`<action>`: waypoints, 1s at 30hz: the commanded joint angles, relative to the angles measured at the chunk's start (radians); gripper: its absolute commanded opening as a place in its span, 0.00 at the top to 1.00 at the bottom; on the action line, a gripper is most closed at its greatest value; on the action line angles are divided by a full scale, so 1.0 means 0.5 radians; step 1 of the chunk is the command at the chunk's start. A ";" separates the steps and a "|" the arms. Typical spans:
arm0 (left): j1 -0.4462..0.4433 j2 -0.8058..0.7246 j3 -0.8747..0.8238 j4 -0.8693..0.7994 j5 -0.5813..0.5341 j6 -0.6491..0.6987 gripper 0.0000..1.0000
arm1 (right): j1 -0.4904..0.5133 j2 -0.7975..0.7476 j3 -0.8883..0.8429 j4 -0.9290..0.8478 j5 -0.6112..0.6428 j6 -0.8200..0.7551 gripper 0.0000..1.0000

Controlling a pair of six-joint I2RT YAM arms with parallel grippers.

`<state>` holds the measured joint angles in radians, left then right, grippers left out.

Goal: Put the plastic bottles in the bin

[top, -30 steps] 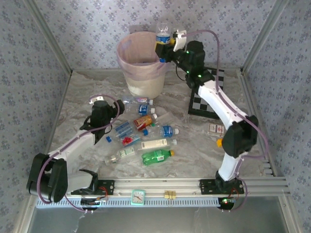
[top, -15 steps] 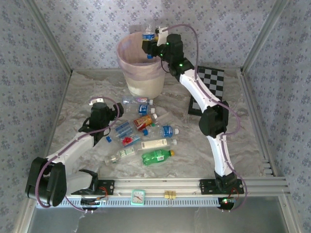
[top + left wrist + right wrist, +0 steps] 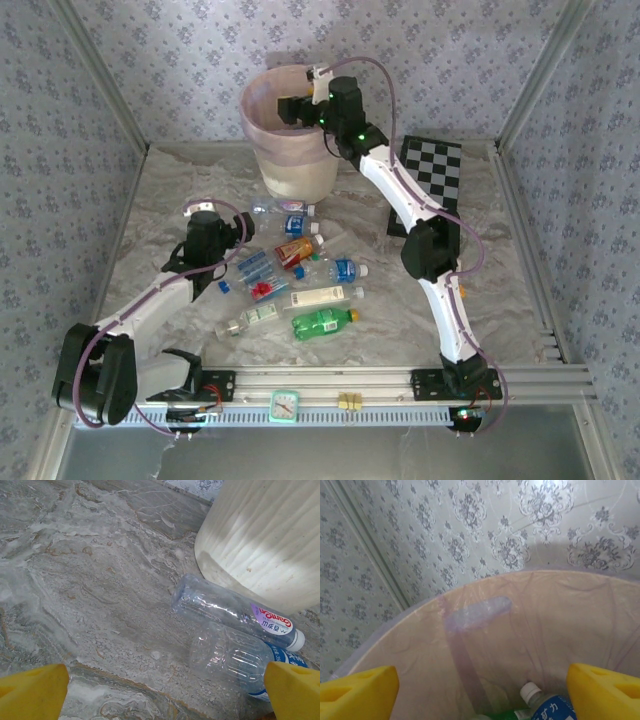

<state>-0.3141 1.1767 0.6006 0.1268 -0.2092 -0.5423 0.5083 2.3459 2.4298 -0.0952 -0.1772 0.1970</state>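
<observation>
The bin [image 3: 292, 150], cream-white with a pink bag over its rim, stands at the back of the table. My right gripper [image 3: 291, 108] hangs over its mouth, open and empty. In the right wrist view the gripper [image 3: 480, 695] looks down into the bin's pink liner [image 3: 530, 630], where a blue-labelled, white-capped bottle [image 3: 546, 706] lies. Several plastic bottles lie mid-table, among them an orange-labelled one [image 3: 298, 250] and a green one [image 3: 322, 322]. My left gripper [image 3: 238, 226] hovers open at their left edge. Its wrist view shows the left gripper [image 3: 162, 692] above two clear bottles [image 3: 235, 611] [image 3: 235, 657] beside the bin wall [image 3: 265, 535].
A black-and-white checkerboard [image 3: 432, 188] lies flat at the back right, under the right arm. A small clock [image 3: 285, 405] sits on the front rail. Bare marbled table [image 3: 180, 190] stretches left of the bottles. Patterned walls close in three sides.
My right gripper carried the blue-labelled bottle leftward over the bin, opened, and the bottle now lies inside. The left arm has barely moved.
</observation>
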 commanded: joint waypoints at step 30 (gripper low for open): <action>0.012 0.352 0.280 -0.109 0.246 -0.078 0.00 | 0.137 -1.576 -2.025 0.050 0.406 -0.173 0.00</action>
<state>-0.3141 1.3182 0.6876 0.0795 -0.1226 -0.5682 0.5747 1.6222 1.4940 -0.0811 -0.0387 0.0895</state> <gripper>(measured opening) 0.997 0.997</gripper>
